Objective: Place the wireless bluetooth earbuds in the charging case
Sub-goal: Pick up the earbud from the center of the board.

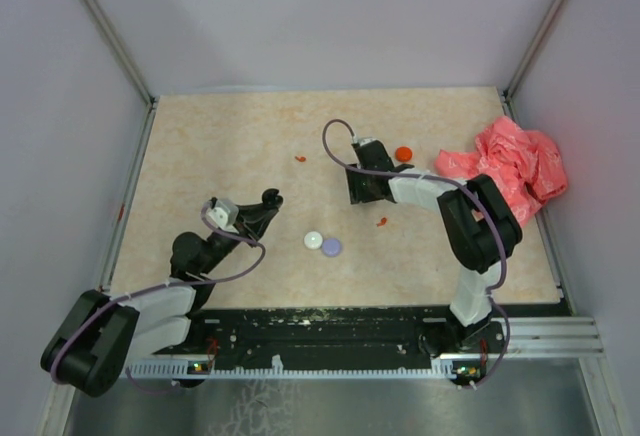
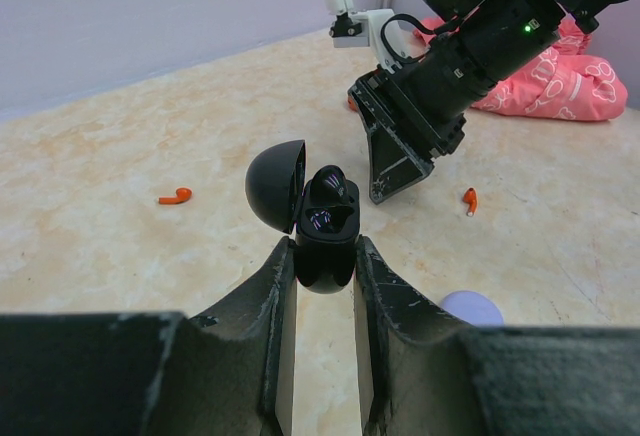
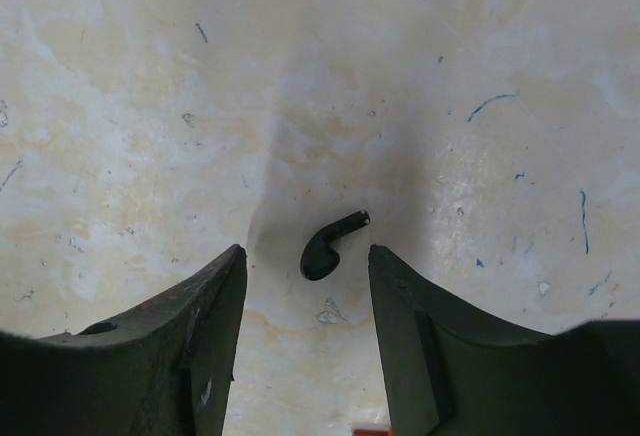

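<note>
Closest to my left wrist camera, the left gripper is pinched narrow on the black charging case, which stands upright between the fingers with its lid swung open to the left. My right gripper points down at the table with its jaws partly apart, a black earbud lying flat between them and, as far as I can see, touching neither. On the table, a red earbud lies right of the case, towards the back, and a second red earbud lies to its right.
</note>
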{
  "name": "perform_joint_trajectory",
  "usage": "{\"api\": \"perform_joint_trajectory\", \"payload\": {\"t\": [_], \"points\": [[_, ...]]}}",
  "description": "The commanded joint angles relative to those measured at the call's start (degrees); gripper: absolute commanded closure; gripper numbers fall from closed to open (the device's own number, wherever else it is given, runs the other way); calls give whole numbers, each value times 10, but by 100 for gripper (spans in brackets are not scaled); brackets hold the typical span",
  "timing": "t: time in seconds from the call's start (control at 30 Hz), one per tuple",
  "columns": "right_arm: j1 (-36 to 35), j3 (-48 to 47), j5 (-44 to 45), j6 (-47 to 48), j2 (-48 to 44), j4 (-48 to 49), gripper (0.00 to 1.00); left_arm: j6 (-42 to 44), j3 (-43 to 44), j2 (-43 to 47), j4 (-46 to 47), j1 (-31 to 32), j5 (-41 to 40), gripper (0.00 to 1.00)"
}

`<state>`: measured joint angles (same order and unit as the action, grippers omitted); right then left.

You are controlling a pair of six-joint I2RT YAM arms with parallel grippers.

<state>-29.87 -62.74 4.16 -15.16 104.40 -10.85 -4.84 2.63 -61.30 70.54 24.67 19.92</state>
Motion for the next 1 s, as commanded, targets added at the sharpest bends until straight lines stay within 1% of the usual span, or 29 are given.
{"api": "perform_joint_trajectory", "payload": {"t": [0.0,0.1,0.33,0.47,0.6,0.67,0.77,0.8,0.9,0.97], "points": [[1,-29,-41,-11,6,5,48,3,12,-3,14,1,13,100],[-2,-35,-73,-24,5,-4,49,3,12,-4,16,1,13,100],[-16,-44,-101,-18,3,6,49,1,13,-13,25,1,14,100],[-32,-83,-116,0,24,-23,49,-1,13,-16,29,1,16,100],[-48,-109,-108,25,27,-46,49,-1,12,-15,29,1,13,100],[-50,-115,-90,39,19,-59,49,-2,12,-14,29,1,13,100],[-50,-114,-38,54,-2,-71,50,-1,12,-13,28,1,12,100],[-50,-115,-16,60,-6,-76,51,-1,11,-13,28,1,11,100],[-50,-128,45,76,2,-102,62,-2,12,-15,28,1,14,100],[-50,-135,68,82,16,-116,64,-2,12,-15,29,1,16,100]]}}
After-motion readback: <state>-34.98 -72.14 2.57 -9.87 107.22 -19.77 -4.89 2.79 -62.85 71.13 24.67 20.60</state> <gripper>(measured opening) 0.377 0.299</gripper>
